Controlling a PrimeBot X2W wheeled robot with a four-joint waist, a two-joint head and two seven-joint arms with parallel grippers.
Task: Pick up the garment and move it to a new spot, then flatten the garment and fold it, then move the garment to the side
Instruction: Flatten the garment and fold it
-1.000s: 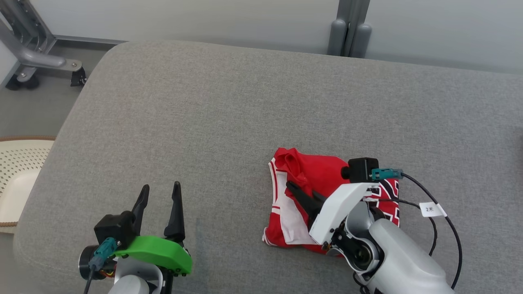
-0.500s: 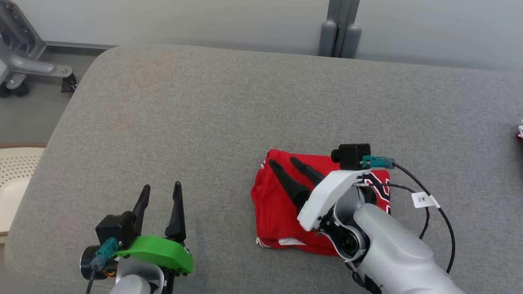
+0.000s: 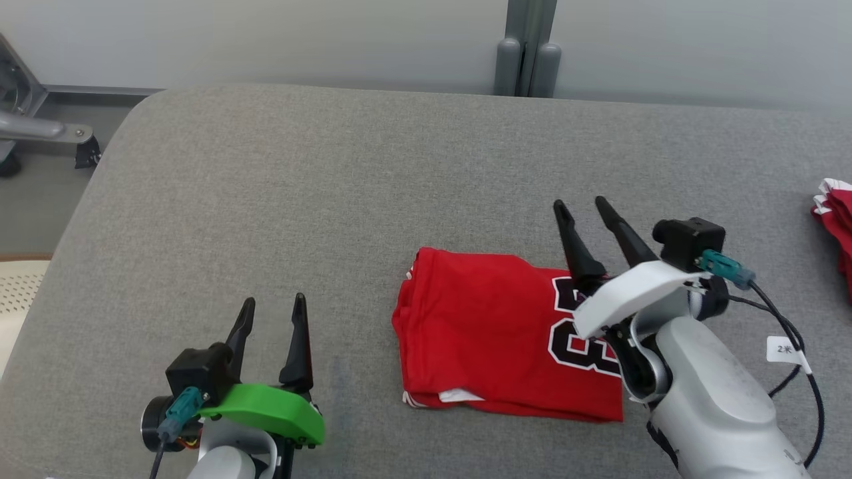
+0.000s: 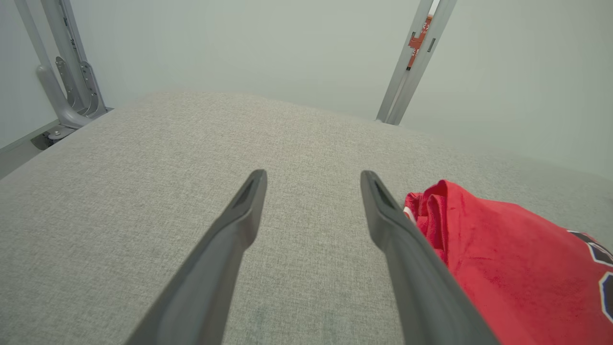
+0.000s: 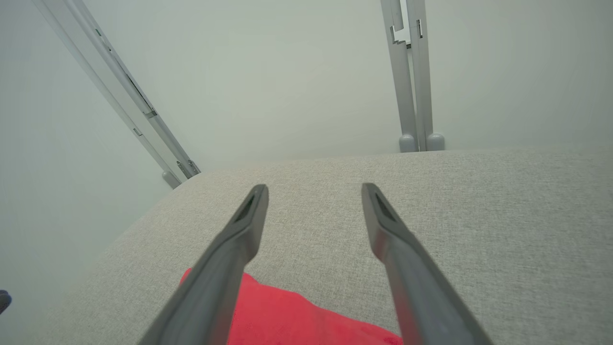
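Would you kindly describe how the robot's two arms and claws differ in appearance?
The left claw has a green cover; the right claw a white cover, a pale grey forearm and a black cable with a white tag. Both are long, dark and tapered.

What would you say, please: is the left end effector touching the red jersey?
Apart. In the head view, a strip of bare grey cushion lies between the left end effector and the red jersey.
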